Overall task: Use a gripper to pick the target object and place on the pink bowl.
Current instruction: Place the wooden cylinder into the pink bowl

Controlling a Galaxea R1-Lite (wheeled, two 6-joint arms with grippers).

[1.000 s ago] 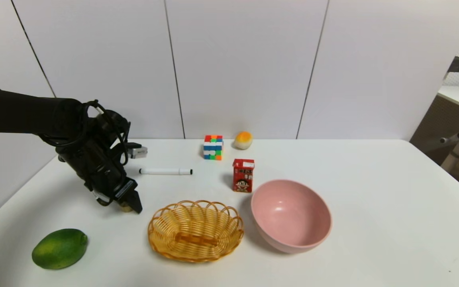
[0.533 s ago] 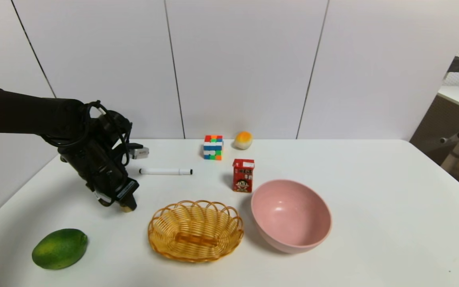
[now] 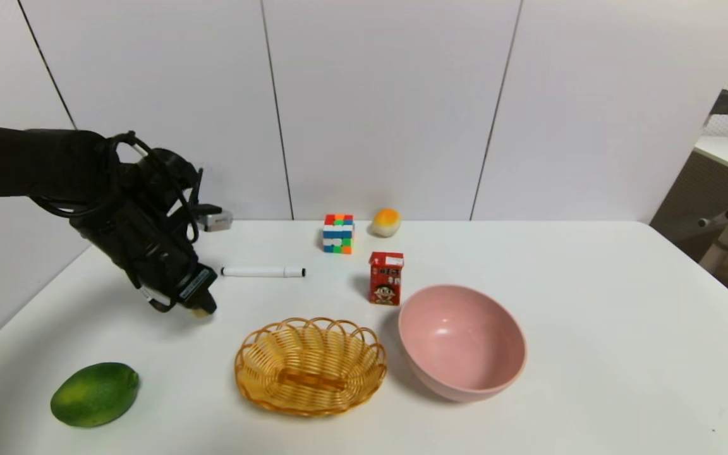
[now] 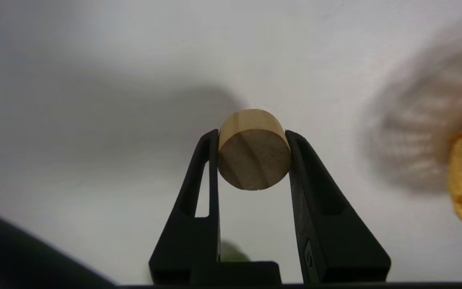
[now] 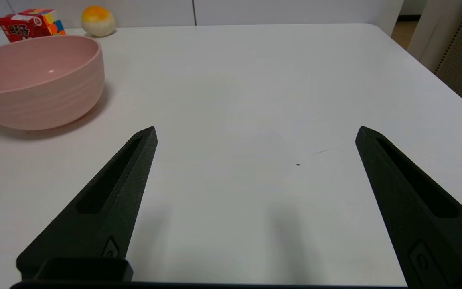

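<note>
At table left, above the white surface [image 3: 591, 328]: wooden cylinder [image 4: 254, 158], pinched across its round sides by my left gripper [image 4: 254, 138], presumably for a clean release into the pink bowl [image 3: 462, 341], right of the wicker basket [image 3: 310, 404]. Right gripper [image 5: 256, 128]: parked at right, spread wide, holding nothing.

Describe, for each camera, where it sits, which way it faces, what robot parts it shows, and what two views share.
Head: faces forward, down at table; shows left arm.
Left wrist: faces the table; shows left end effector gripping cylinder.
Right wrist: looks across the table; shows open right end effector.
Head and right wrist share bowl.
</note>
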